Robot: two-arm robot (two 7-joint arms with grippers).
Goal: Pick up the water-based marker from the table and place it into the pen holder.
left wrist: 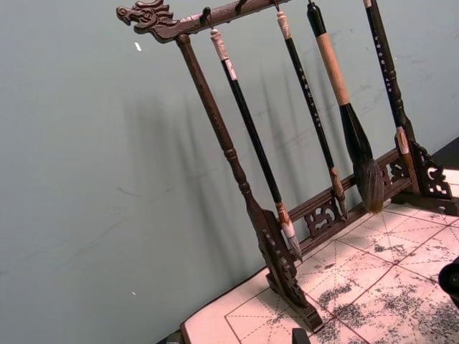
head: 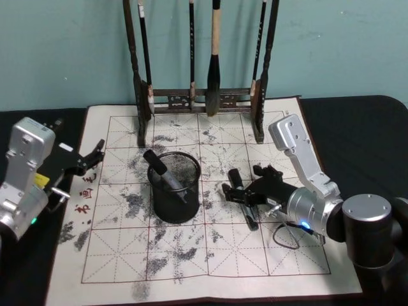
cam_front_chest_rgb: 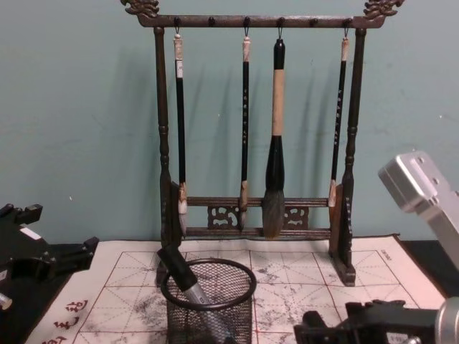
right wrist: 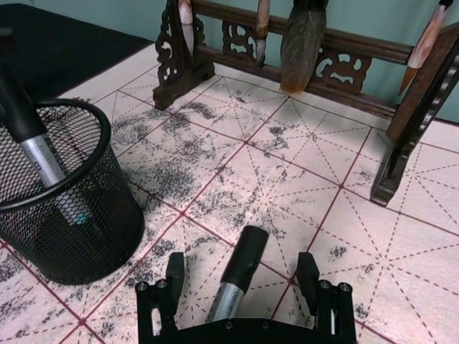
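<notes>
Two black fingers of the right gripper [head: 242, 183] stand wide apart low over the ink-spotted practice mat [head: 210, 255], released and clamping nothing. The water-based marker [right wrist: 246, 251] lies flat on the mat in the gap between them, with mat showing on both sides of it. In the right wrist view its black cap points away from the gripper towards the rack, and its grey barrel runs back under the gripper body, so its rear end is hidden.

Just beside it on the robot's left stands the one pen holder [head: 185, 207], upright on the mat. A second marker [head: 156, 162] leans inside it, cap up over the rim, its lower half only dimly seen through the mesh.

Behind both, one brush rack [head: 197, 95] stands at the mat's far edge with four brushes [cam_front_chest_rgb: 275, 143] hanging from it. Its top is cut off in the head view.

The left gripper [head: 95, 156] hangs at the mat's left edge above the dark table [head: 357, 121], its fingers forked apart and holding nothing.
</notes>
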